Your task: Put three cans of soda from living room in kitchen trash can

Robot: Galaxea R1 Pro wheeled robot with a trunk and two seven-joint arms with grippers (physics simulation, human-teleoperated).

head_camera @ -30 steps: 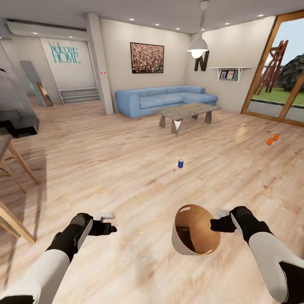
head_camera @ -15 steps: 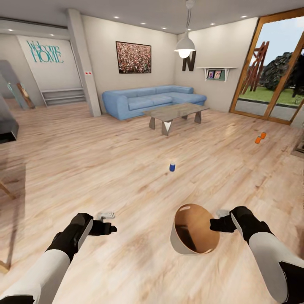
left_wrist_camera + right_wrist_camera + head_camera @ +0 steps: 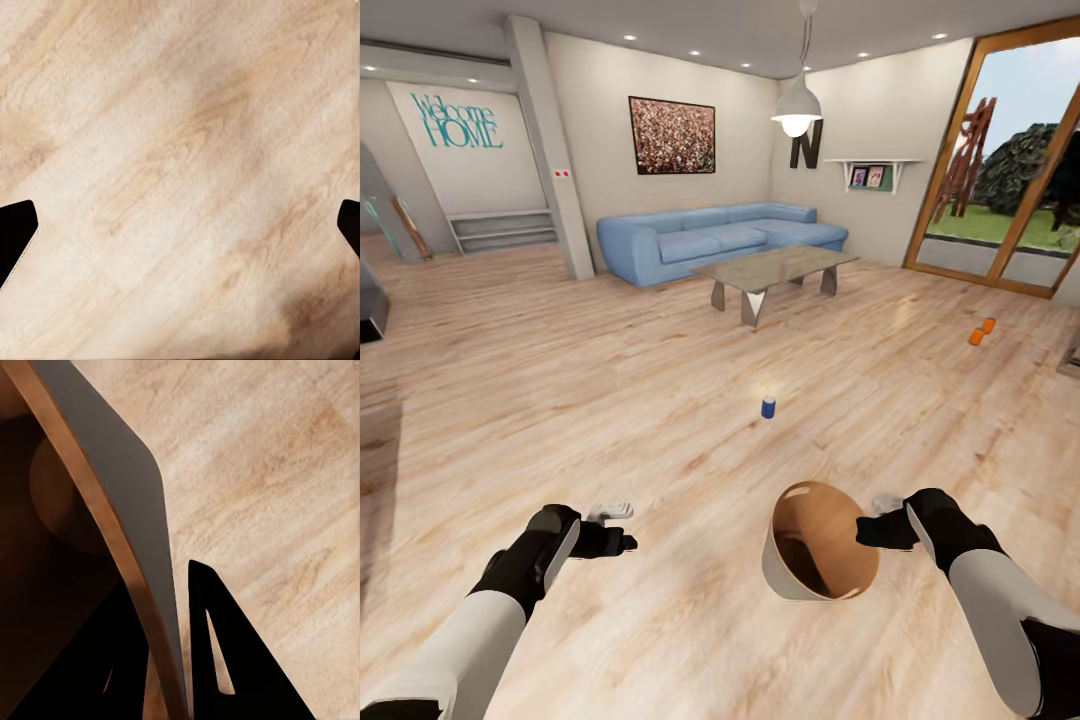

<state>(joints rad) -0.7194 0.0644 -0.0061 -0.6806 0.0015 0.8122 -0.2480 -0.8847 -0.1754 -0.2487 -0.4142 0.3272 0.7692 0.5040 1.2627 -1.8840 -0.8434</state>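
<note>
Right now I have the bin (image 3: pixel 820 545) pinched by its rim in the right gripper (image 3: pixel 875 530), one finger (image 3: pixel 225 652) outside the grey wall and the other inside the brown lining, and it hangs tilted with its mouth up and toward me. That thin-wall pinch is my main worry: any sharp turn or stop of the base could let the bin swing or slip out between the fingers.

The left gripper (image 3: pixel 622 527) is released and carries nothing, its dark tips wide apart over bare floor (image 3: pixel 180 172).

The blue can (image 3: pixel 768 407) stands upright on the wooden floor straight ahead, well short of the coffee table (image 3: pixel 772 268). The two orange cans (image 3: pixel 981 332) sit just beside each other far to the right, near the glass doors (image 3: pixel 1000 170). They are too small for me to tell whether they stand or lie.

If I drive in too fast, the base or the hanging bin may knock the blue can over and send it rolling. Reaching down with the left arm while the bin dangles on the right also risks tipping the bin enough that a can dropped in rolls back out.
</note>
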